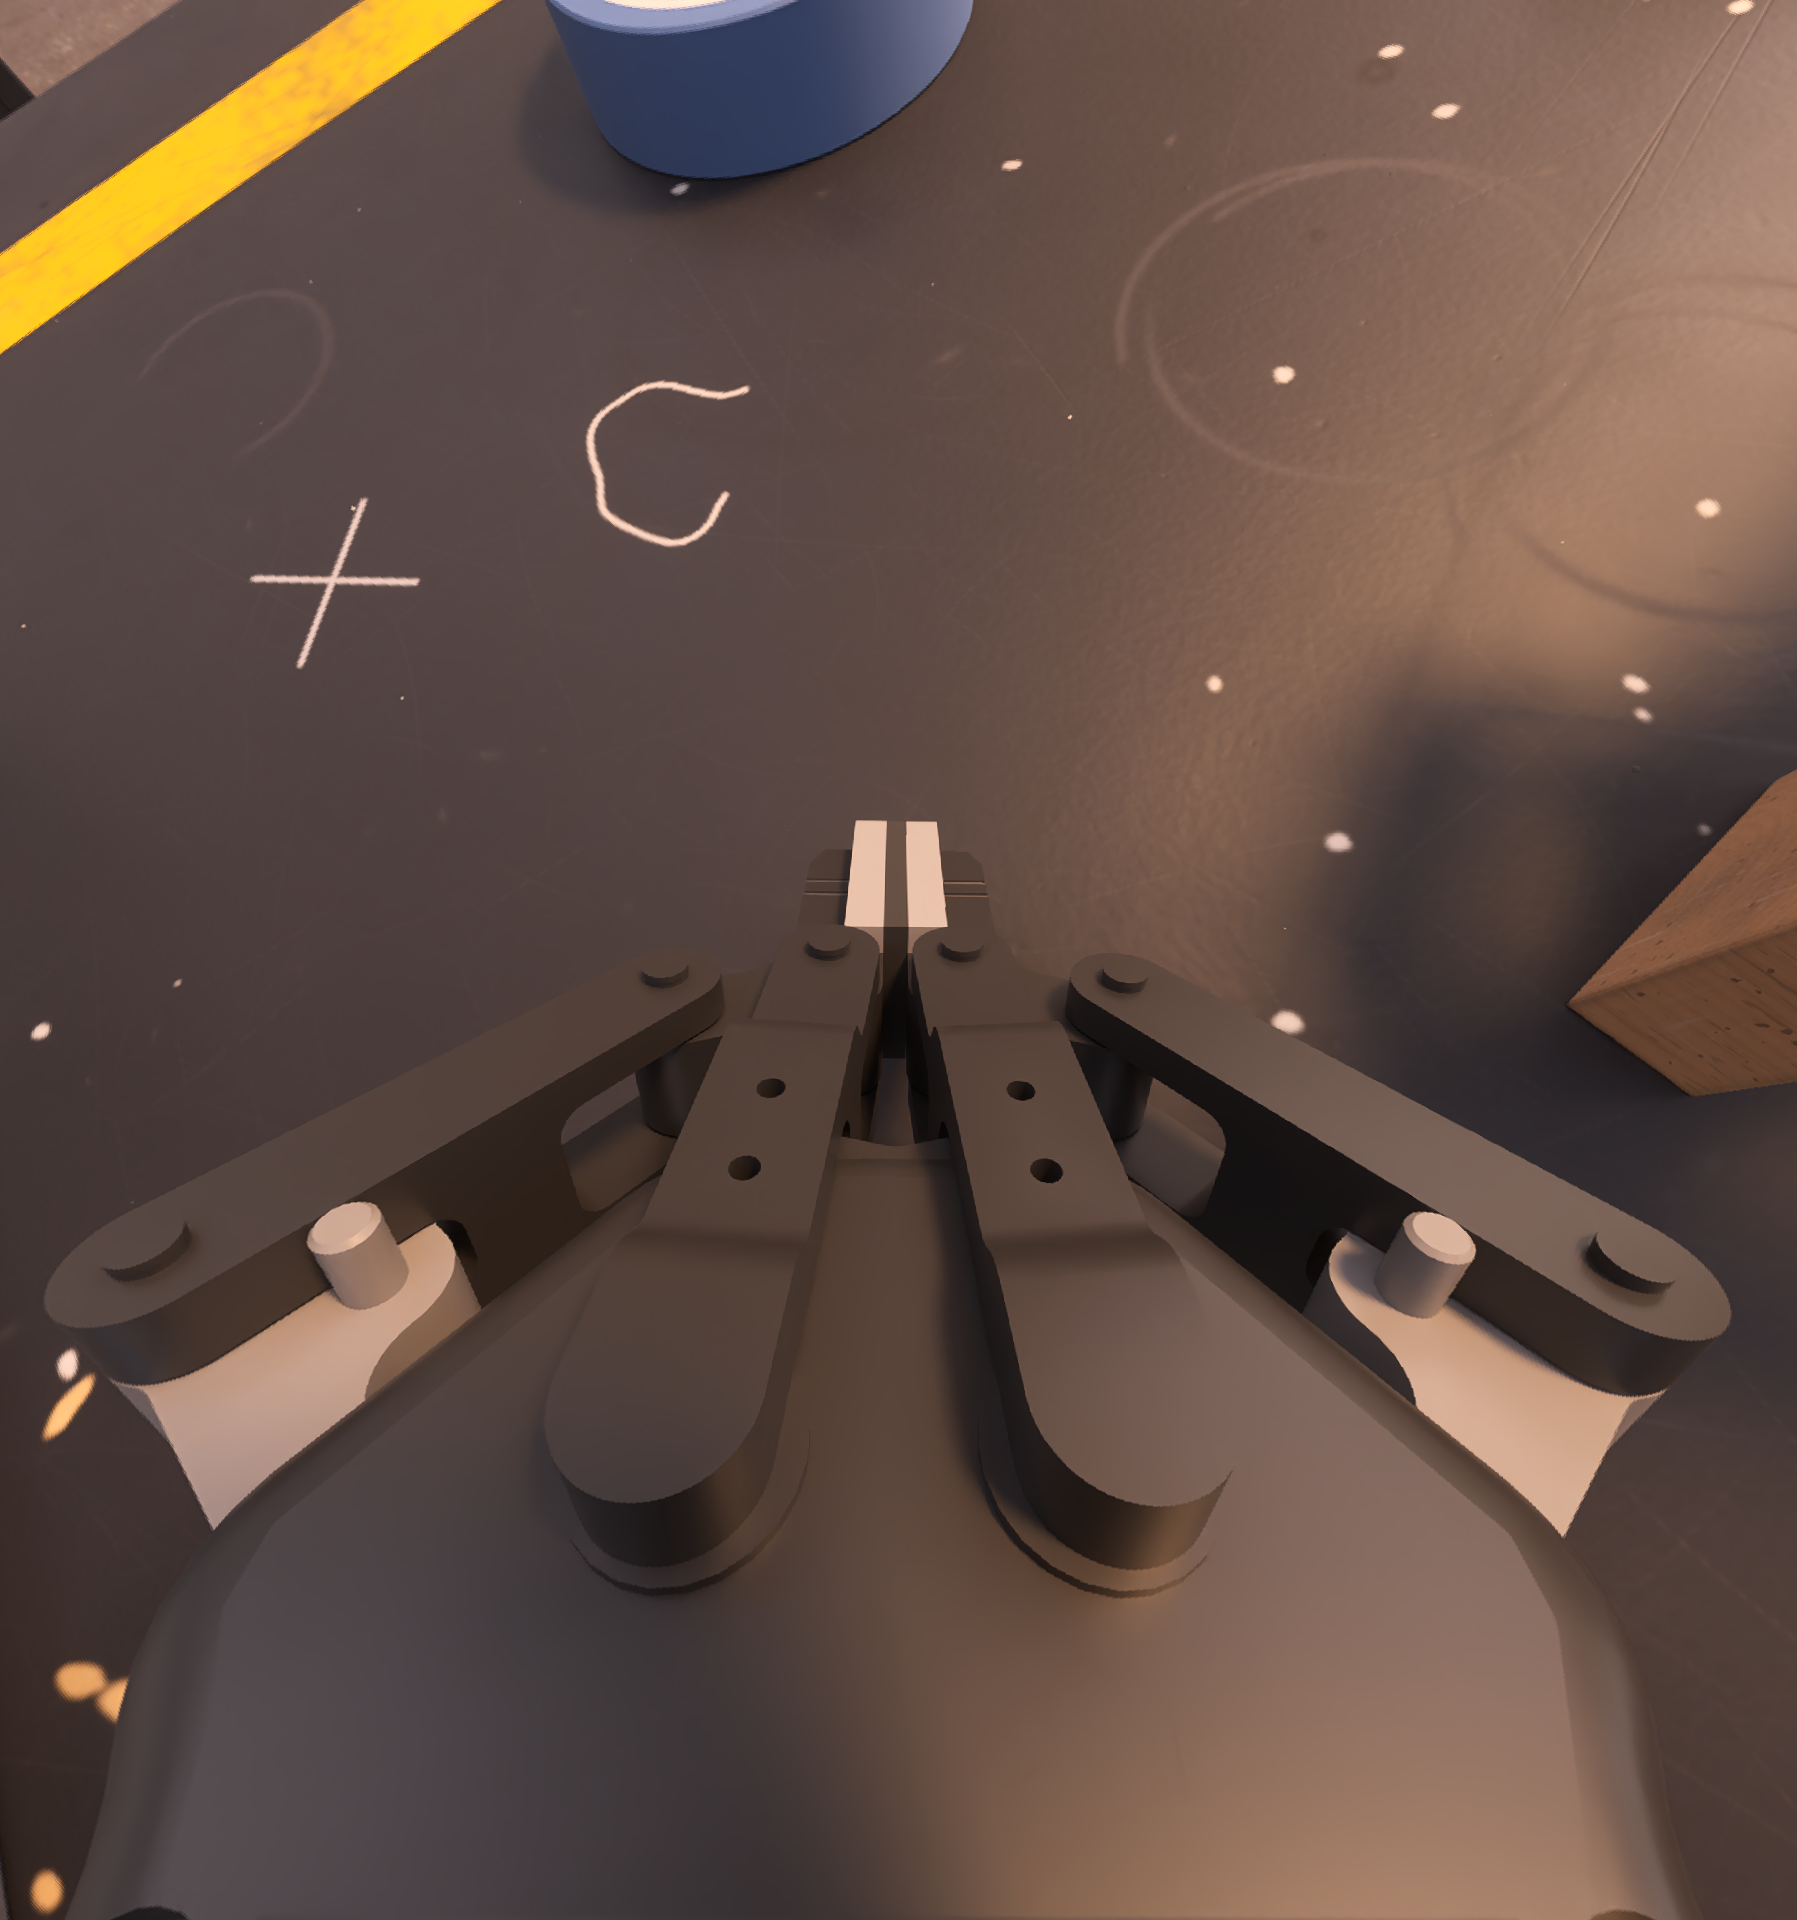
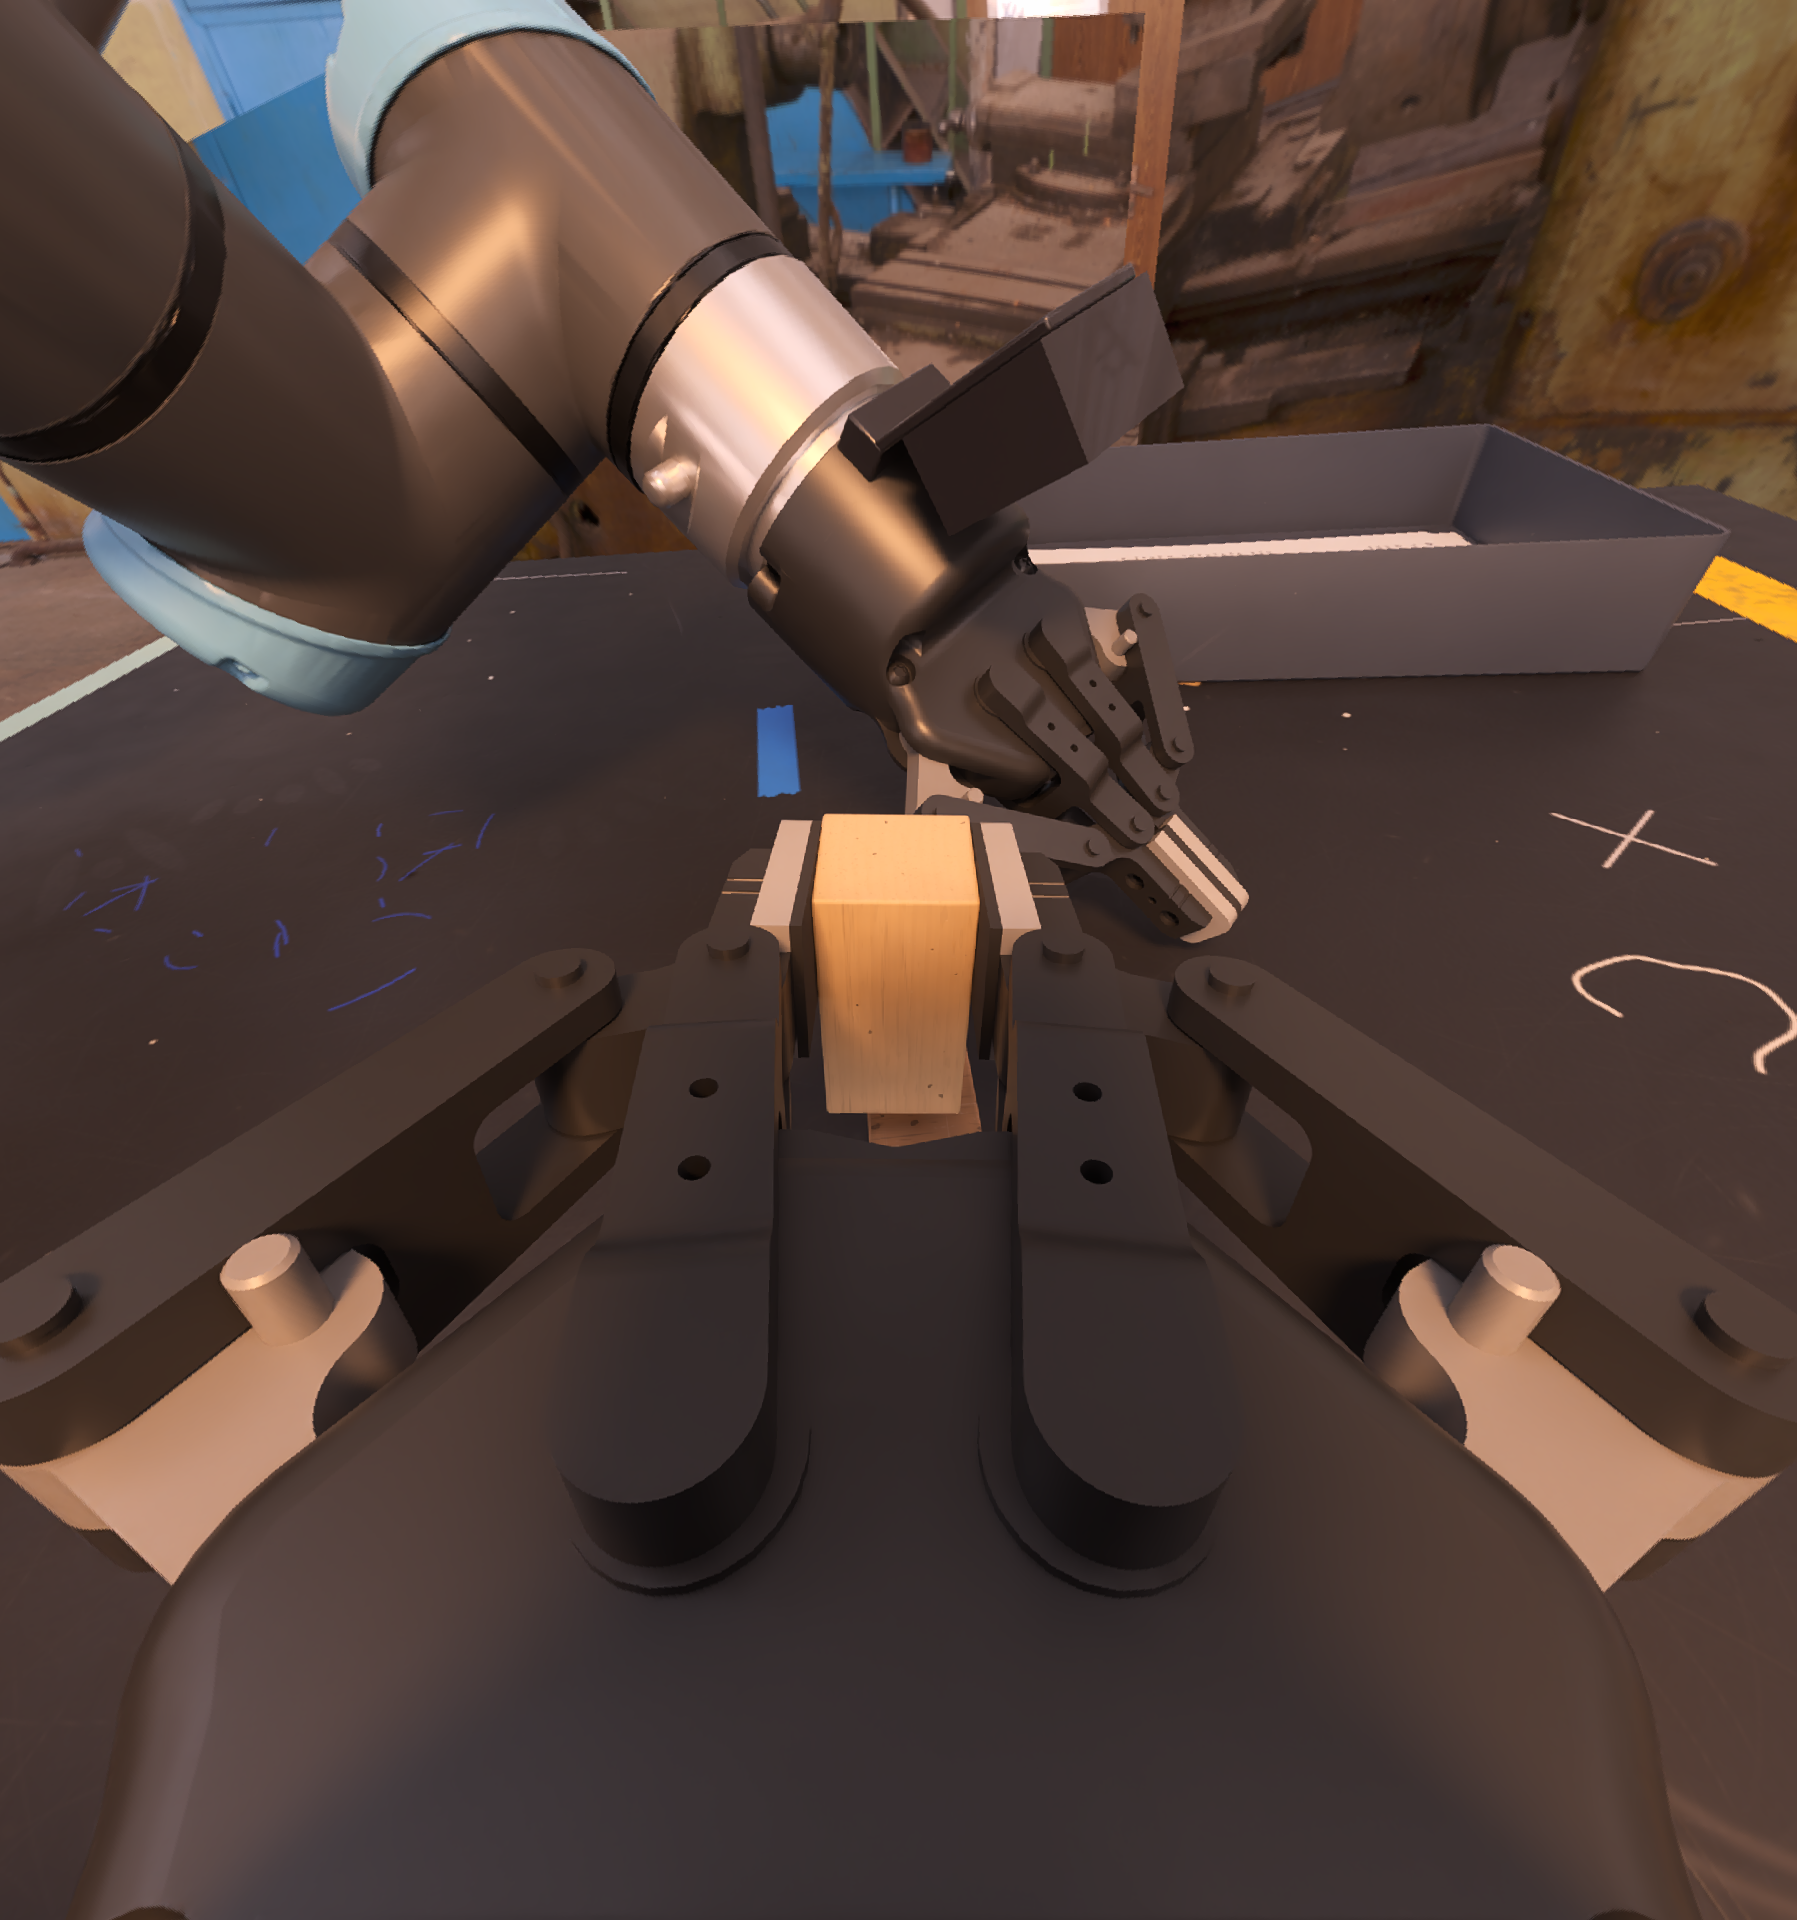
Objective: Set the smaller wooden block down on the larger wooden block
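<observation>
Between the pads of the right gripper [image 2: 894, 883] sits the small block [image 2: 894, 966], pale wood, standing upright and clamped on two opposite sides, so the jaws are held apart by just the block's width. Just under its near lower edge a sliver of darker wood [image 2: 920, 1127] shows; whether the two touch cannot be told from this view. Beyond the block the left gripper [image 2: 1200, 899] slants down toward the table [image 2: 458, 1039], its pale pads pressed together with nothing between them; its own wrist view confirms this, the left gripper's fingertips [image 1: 894, 873] meeting with only a hairline between and hovering over bare dark tabletop. At the right edge of that view lies the large block [image 1: 1756, 935], darker brown wood, resting on the table and partly cut off by the frame, well apart from the left fingers. Further out are chalk marks: a white cross [image 1: 333, 582] and an open loop [image 1: 655, 468] drawn on the table, plus faint ring-shaped scuffs. A blue tub [image 1: 759, 83] stands at the far side, beside a yellow stripe [image 1: 177, 177]. From the right wrist view, a grey tray [image 2: 1393, 592] lies behind the left arm [image 2: 406, 343], a short blue tape strip [image 2: 778, 750] is stuck to the table, and blue scribbles [image 2: 281, 904] mark the left area. No brand or label is legible anywhere.
</observation>
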